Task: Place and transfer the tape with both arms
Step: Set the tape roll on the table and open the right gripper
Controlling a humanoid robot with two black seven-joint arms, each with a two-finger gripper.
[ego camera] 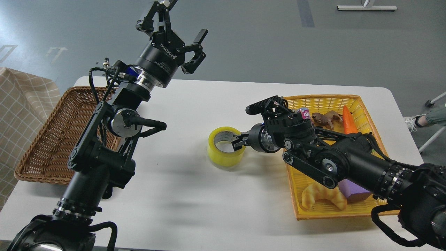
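white table (181,195): tape (225,150), two baskets (52,139).

I have one view only, from my own head, looking forward and steeply down onto the white table (195,209). My left arm (101,153) enters from the lower left corner, my right arm (366,167) from the lower right, both close under the lens. The table fills most of the frame (its near edge is cut off), and grey floor (261,42) shows beyond its far edge.
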